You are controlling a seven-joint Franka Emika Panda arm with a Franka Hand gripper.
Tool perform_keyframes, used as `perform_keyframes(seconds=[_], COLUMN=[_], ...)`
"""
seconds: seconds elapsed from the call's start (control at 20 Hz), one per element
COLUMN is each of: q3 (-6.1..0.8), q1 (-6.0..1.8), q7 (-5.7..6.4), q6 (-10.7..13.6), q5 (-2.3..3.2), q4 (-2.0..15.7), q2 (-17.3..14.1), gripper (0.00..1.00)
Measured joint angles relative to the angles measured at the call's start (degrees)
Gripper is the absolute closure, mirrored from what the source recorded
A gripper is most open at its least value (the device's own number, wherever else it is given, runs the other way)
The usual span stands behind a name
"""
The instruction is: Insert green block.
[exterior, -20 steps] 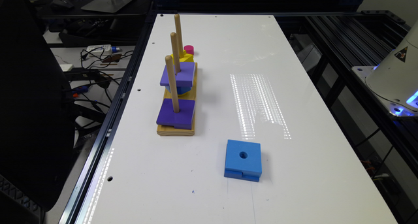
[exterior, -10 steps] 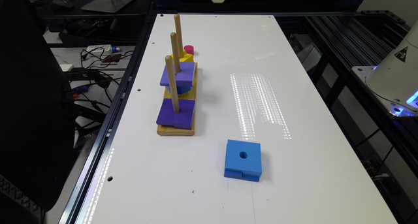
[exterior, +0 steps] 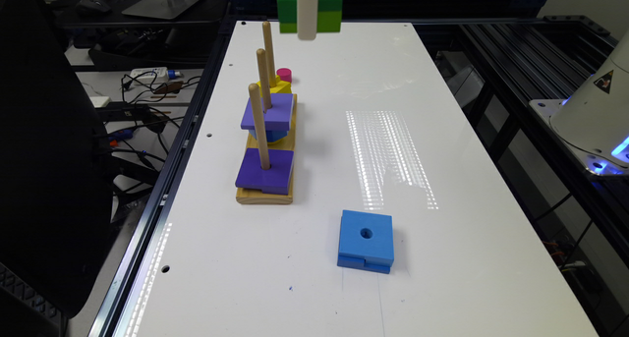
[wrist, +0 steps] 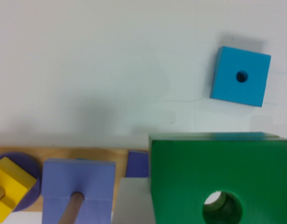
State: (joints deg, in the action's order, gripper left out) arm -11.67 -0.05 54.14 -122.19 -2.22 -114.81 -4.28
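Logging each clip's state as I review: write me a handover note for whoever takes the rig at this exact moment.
Gripper: carrying the green block, raised well above the table's far end in the exterior view.
Green block: not yet on any peg; in the wrist view its centre hole hangs off to the right of the pegs.
Pegs: three upright; the nearest peg has one purple block, the middle one another purple block.
Blue block: loose on the table.
Left: align the hole over a peg, lower, release.
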Motion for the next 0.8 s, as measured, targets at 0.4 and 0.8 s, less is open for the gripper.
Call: perform_keyframes(seconds=[0.4, 0.8], q3=[-0.14, -0.17], q1=[0.06, 0.21], q7=[0.01, 0.03], q6=[-3.1, -3.9], q5=[0.36, 0.68], q4=[0.90, 3.45], q2=[-3.5, -7.0], gripper=[1.00, 1.00])
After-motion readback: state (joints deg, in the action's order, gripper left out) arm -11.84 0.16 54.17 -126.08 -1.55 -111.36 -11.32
